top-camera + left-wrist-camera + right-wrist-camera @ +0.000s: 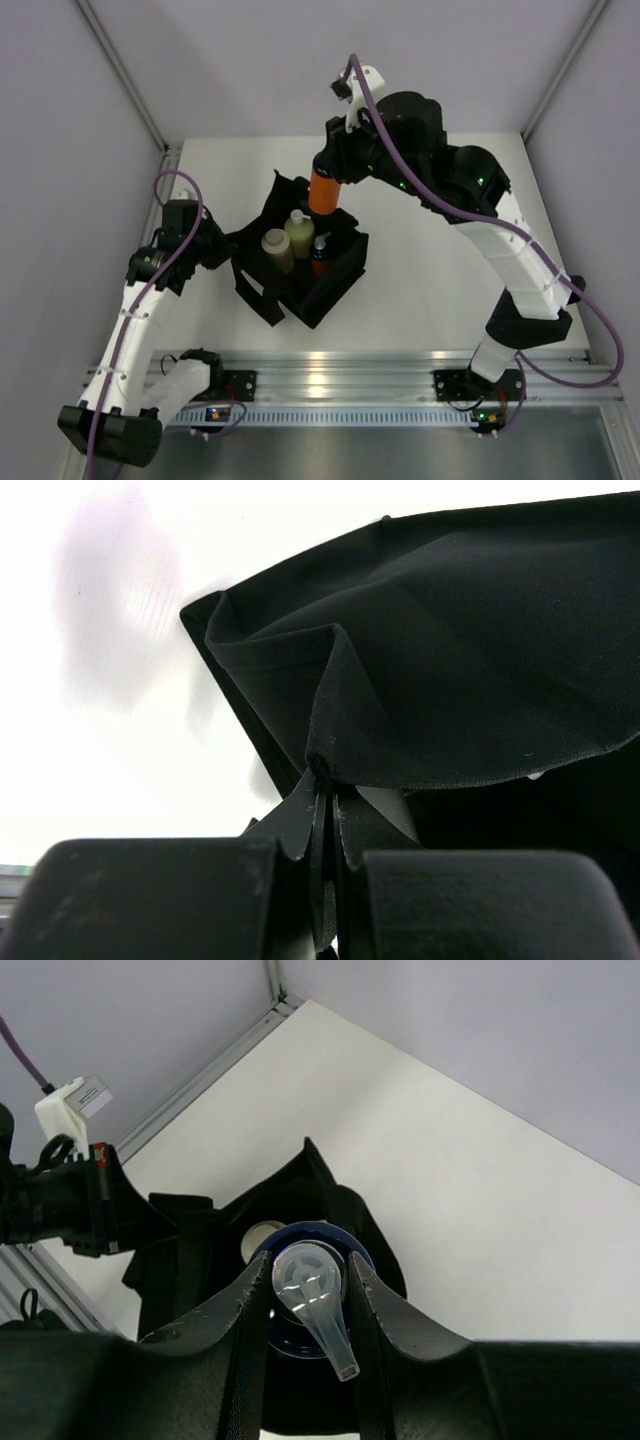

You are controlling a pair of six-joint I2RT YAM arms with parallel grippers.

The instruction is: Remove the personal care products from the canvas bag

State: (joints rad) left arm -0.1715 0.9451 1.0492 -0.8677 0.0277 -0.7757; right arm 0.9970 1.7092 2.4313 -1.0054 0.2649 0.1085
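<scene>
The black canvas bag [262, 283] stands open mid-table. Inside it I see a beige bottle [277, 248], a pale yellow-green bottle [299, 231] and an orange bottle with a dark-blue band [320, 257]. My right gripper [328, 166] is shut on the clear pump cap [310, 1285] of a second orange bottle [324, 191], held upright above the bag's far side. In the right wrist view its dark-blue collar [285, 1336] shows between the fingers. My left gripper [331, 792] is shut on the bag's left fabric edge [330, 680], pinching a fold.
Grey enclosure walls stand behind and at both sides. An aluminium rail [400, 370] runs along the near edge by the arm bases. The white tabletop [450, 240] surrounds the bag.
</scene>
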